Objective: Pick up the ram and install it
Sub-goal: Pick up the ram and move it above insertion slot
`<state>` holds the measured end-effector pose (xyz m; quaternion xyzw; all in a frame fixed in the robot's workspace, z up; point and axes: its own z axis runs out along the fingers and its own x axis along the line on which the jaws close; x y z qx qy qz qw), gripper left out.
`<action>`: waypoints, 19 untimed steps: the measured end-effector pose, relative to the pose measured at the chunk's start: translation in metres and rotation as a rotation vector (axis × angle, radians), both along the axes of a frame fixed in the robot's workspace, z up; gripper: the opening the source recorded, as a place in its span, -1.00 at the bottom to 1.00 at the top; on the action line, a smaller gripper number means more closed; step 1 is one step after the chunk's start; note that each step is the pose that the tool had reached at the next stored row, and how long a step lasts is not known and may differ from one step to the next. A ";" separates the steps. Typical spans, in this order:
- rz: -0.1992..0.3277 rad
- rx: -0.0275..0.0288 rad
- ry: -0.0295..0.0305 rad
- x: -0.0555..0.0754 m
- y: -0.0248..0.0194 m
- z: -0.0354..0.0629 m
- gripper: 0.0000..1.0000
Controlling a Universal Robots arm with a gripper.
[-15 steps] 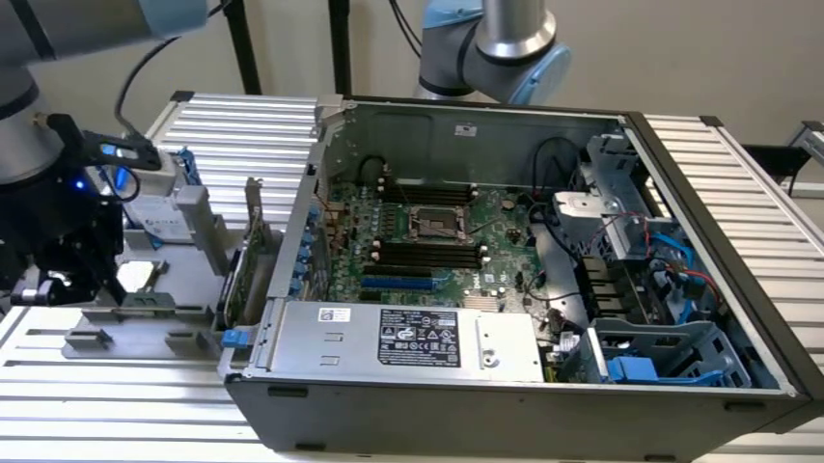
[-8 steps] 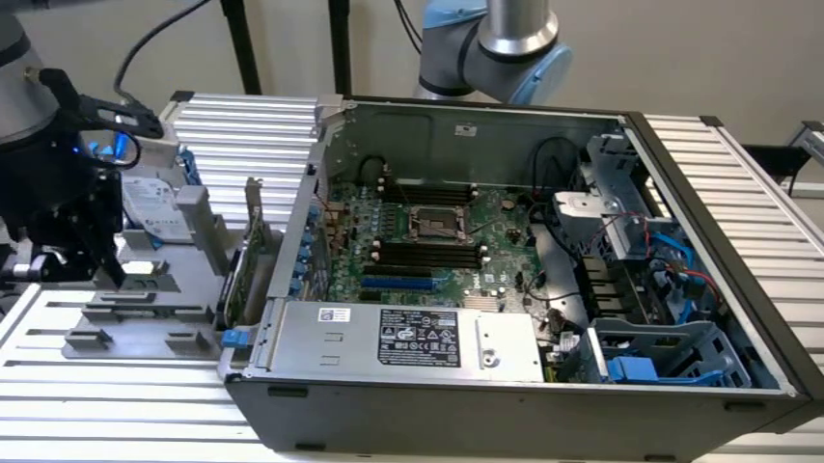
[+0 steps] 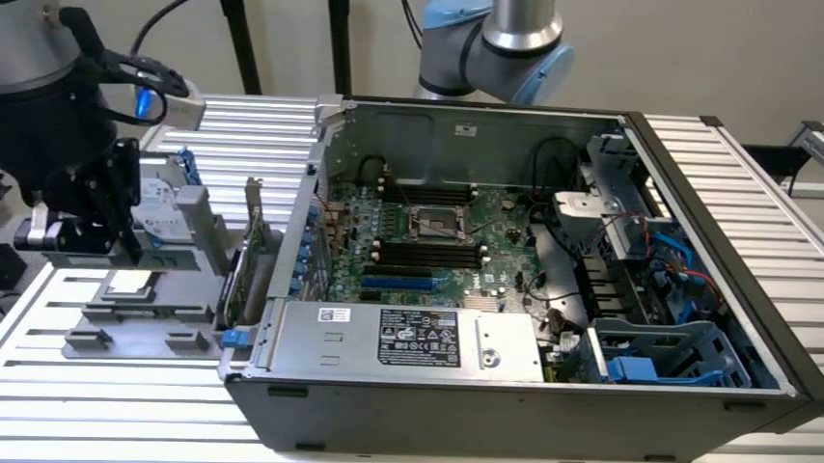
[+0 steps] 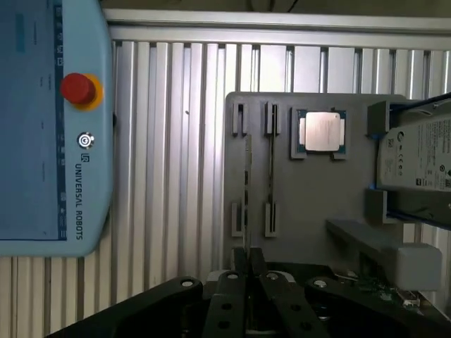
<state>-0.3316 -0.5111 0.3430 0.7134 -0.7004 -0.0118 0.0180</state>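
Ram held in air above gray holder on counter; gripper narrow, pinching ram near its middle. Risk: pinch might tilt ram, jamming it in slot or letting it slip

Open computer case on slatted table; beside it, grey fixture with processor chip and hard drive

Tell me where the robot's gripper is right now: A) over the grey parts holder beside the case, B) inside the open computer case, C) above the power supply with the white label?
A: the gripper hangs over the grey parts holder at the exterior view's left, outside the computer case, holding the ram, lifted out of its slot.
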 end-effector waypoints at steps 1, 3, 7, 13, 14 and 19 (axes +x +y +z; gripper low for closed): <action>0.000 0.0003 0.0001 0.005 0.0000 0.0044 -0.73; 0.000 0.0007 0.0005 0.014 0.0000 0.0137 -0.73; 0.000 0.0015 0.0014 0.032 0.0000 0.0317 -0.73; 0.000 0.0025 0.0036 0.059 0.0000 0.0590 -0.73; 0.000 0.0027 0.0041 0.064 0.0000 0.0632 -0.73; 0.000 0.0080 0.0063 0.086 0.0000 0.0760 -0.73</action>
